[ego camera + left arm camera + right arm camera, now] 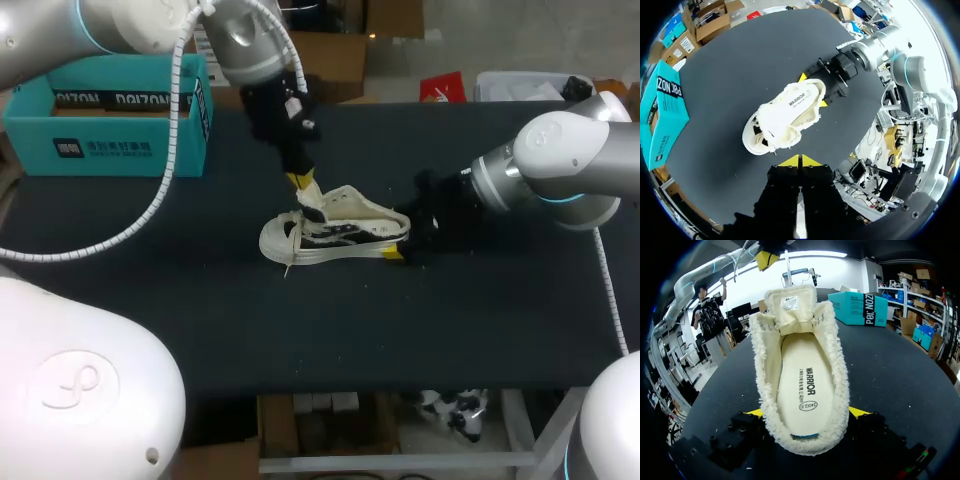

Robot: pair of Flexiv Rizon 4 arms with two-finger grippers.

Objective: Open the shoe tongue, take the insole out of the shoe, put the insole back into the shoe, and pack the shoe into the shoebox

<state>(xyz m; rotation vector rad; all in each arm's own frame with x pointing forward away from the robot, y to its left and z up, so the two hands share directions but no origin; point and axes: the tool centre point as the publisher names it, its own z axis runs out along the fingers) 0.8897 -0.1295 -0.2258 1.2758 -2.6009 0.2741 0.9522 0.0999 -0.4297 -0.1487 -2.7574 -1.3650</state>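
A cream shoe point(335, 235) with fuzzy edging lies mid-table, its heel toward my right arm. Its tongue point(790, 302) stands up and the printed insole point(807, 390) lies inside. My right gripper point(807, 412) holds the heel, one yellow tip pressed on each side; the left wrist view shows this gripper point(813, 90) at the far end of the shoe point(785, 117). My left gripper point(800, 161) is shut, tips together, with nothing seen between them. It hangs just over the tongue end point(305, 185). The teal shoebox point(110, 150) stands open at the back left.
The left arm's coiled white cable point(150, 215) hangs over the table's left part. The dark tabletop point(200, 320) runs from the shoe to the front edge. The shoebox point(662, 110) is well apart from the shoe.
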